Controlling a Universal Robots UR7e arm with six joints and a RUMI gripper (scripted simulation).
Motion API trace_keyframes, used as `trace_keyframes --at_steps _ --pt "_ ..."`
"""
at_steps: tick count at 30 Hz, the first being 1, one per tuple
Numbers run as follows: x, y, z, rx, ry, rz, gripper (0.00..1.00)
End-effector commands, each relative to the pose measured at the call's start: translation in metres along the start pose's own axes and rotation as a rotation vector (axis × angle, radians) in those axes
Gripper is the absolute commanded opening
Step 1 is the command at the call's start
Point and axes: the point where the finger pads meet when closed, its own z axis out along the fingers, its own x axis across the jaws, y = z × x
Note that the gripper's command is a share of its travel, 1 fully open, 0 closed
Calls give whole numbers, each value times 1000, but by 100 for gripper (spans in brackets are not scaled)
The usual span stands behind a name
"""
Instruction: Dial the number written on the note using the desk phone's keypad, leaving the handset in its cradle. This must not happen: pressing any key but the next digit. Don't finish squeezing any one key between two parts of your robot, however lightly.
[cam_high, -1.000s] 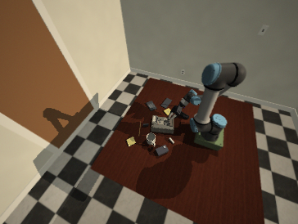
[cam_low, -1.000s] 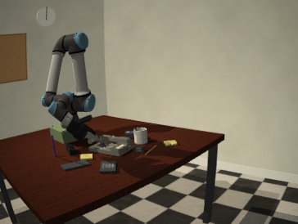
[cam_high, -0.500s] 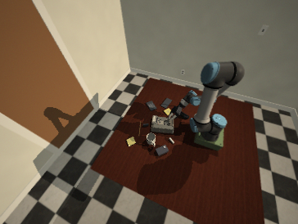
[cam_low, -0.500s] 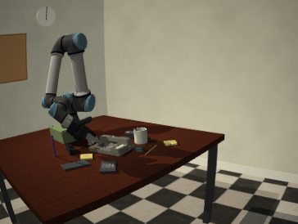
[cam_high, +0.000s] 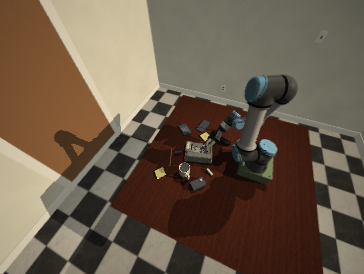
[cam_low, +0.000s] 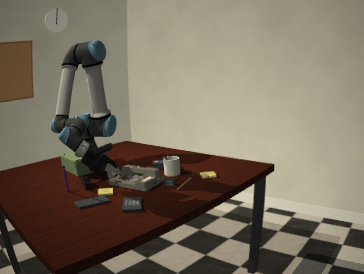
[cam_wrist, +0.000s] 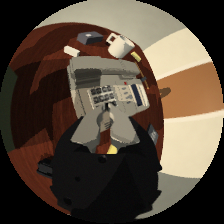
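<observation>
A grey desk phone (cam_high: 198, 152) lies in the middle of the dark wooden table; it also shows in the exterior view (cam_low: 136, 177) and the wrist view (cam_wrist: 106, 87). Its handset (cam_wrist: 98, 74) rests in the cradle along the far side. My gripper (cam_wrist: 107, 103) is shut, with the two fingertips together, and its tip sits on the keypad (cam_wrist: 101, 95) at the near edge of the dark keys. It also shows over the phone in the top view (cam_high: 207, 145). A yellow note (cam_high: 204, 135) lies behind the phone, near my arm. The writing on it is too small to read.
A white mug (cam_high: 185, 170) stands in front of the phone. Another yellow note (cam_high: 160, 173), several dark flat items (cam_high: 197, 184), a white eraser-like block (cam_high: 209, 171) and a pencil (cam_low: 183, 183) lie around it. My arm's base (cam_high: 256, 170) stands to the right of the phone.
</observation>
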Motion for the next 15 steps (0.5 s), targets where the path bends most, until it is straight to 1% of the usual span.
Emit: trace_keyframes --at_steps 1,15 --pt "0 0 0 -1 0 -1 0" --pt "-1 1 1 -1 0 -1 0"
